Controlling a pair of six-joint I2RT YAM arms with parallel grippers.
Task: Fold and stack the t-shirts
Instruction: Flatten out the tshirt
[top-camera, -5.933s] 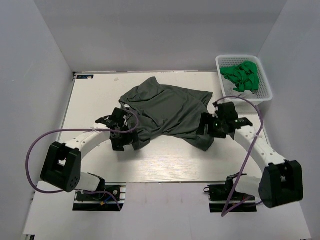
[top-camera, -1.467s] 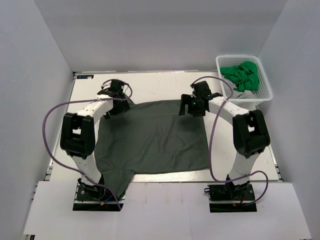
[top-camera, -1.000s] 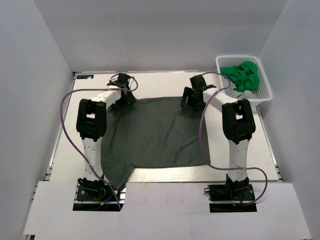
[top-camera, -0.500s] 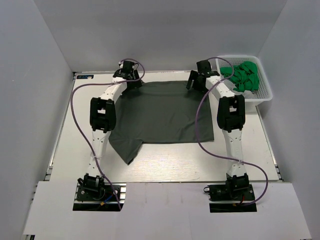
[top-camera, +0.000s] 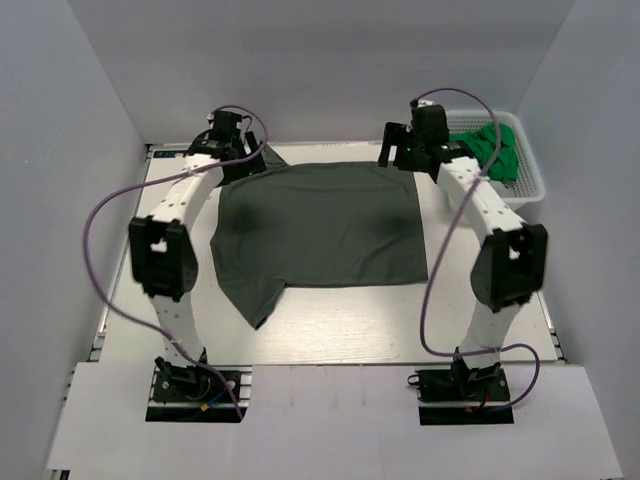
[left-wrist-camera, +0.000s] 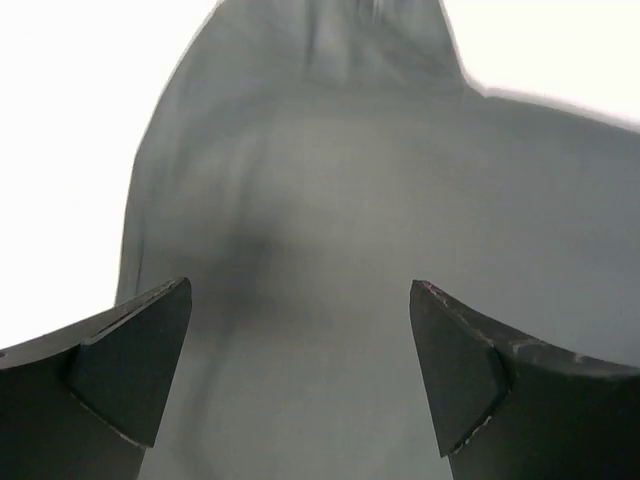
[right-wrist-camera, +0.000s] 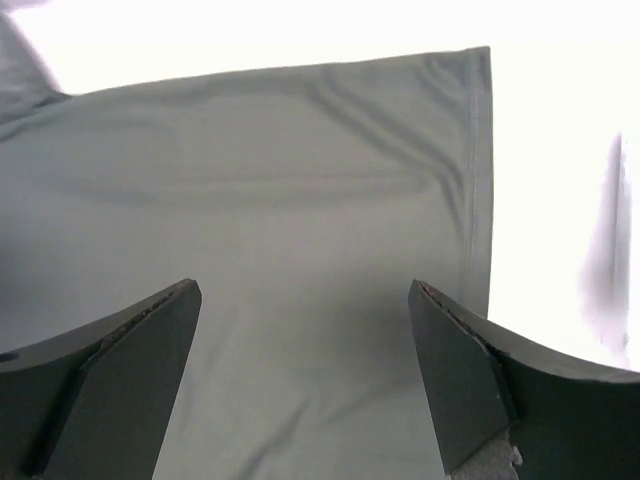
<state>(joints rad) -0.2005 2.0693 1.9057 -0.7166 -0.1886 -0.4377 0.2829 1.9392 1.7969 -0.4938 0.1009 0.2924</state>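
The charcoal grey t-shirt (top-camera: 320, 225) lies spread flat on the white table, one sleeve pointing to the near left. It fills the left wrist view (left-wrist-camera: 380, 230) and the right wrist view (right-wrist-camera: 280, 200). My left gripper (top-camera: 232, 150) hangs over the shirt's far left corner, open and empty (left-wrist-camera: 300, 287). My right gripper (top-camera: 400, 152) hangs over the far right corner, open and empty (right-wrist-camera: 304, 288). Crumpled emerald green t-shirts (top-camera: 485, 150) lie in the basket at the far right.
The white lattice basket (top-camera: 530, 190) stands at the far right corner of the table, just right of my right arm. Bare table (top-camera: 330, 325) shows in front of the shirt. Grey walls close in the back and sides.
Both grippers dragged the rumpled grey shirt out flat toward the far edge, then let go. In the last half second both rose off its far corners.
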